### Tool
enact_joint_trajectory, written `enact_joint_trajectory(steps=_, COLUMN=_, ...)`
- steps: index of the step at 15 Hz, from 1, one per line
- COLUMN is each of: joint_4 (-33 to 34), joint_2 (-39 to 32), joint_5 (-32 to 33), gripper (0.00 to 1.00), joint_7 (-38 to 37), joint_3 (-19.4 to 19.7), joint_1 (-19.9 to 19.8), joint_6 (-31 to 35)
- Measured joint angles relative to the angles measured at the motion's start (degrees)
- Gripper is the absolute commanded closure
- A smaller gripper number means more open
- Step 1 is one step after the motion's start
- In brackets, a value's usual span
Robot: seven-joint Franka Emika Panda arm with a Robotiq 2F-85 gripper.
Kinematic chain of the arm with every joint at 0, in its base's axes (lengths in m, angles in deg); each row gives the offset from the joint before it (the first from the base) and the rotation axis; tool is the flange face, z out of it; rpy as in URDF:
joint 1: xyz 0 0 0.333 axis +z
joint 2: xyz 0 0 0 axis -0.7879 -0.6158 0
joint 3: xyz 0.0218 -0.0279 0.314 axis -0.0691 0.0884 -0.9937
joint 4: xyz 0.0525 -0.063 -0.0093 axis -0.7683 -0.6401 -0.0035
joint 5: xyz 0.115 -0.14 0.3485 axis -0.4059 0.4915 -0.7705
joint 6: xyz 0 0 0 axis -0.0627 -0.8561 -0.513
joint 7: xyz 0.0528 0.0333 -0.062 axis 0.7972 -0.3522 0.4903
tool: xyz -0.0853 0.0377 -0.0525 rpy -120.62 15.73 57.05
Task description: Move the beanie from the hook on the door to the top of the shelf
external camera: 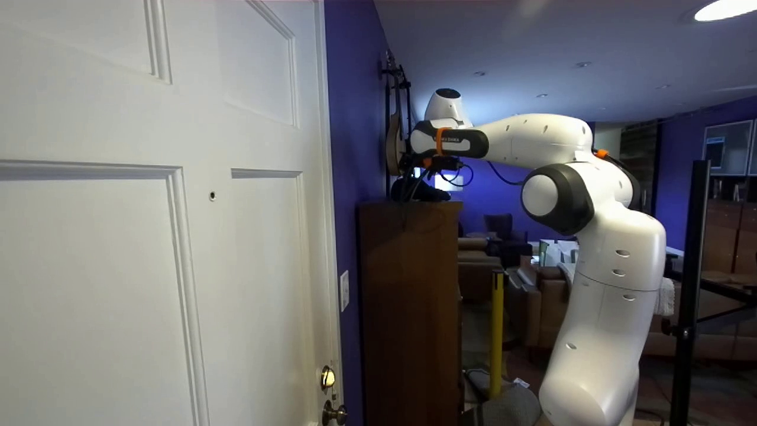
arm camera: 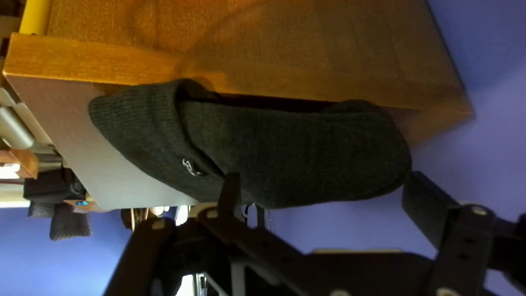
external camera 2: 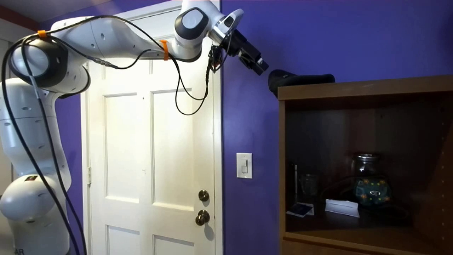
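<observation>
The dark beanie (external camera 2: 300, 78) lies on top of the brown shelf (external camera 2: 368, 88), with one end drooping over the edge on the door side. In an exterior view the beanie (external camera: 421, 190) also shows on the shelf top (external camera: 408, 207). In the wrist view the beanie (arm camera: 287, 152) lies along the shelf's edge (arm camera: 263, 78), its small logo visible. My gripper (external camera 2: 262, 67) points down at the beanie's drooping end, with a small gap between. In the wrist view the gripper (arm camera: 322, 189) is open, with nothing between its fingers. The white door (external camera 2: 145, 141) shows no hook that I can make out.
A purple wall (external camera 2: 251, 117) with a light switch (external camera 2: 244, 165) runs behind the shelf. Guitars (external camera: 395, 136) hang on the wall by the shelf top. A yellow post (external camera: 497, 331) stands beside the shelf. Loose cables (external camera 2: 191, 113) hang from my arm.
</observation>
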Motion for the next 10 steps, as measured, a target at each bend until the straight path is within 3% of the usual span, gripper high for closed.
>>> enact_joint_trajectory(steps=10, joint_4=-8.0, joint_2=9.5, joint_5=19.2, gripper=0.0, joint_7=-10.8, joint_3=-8.9, joint_1=0.2, joint_6=-0.3)
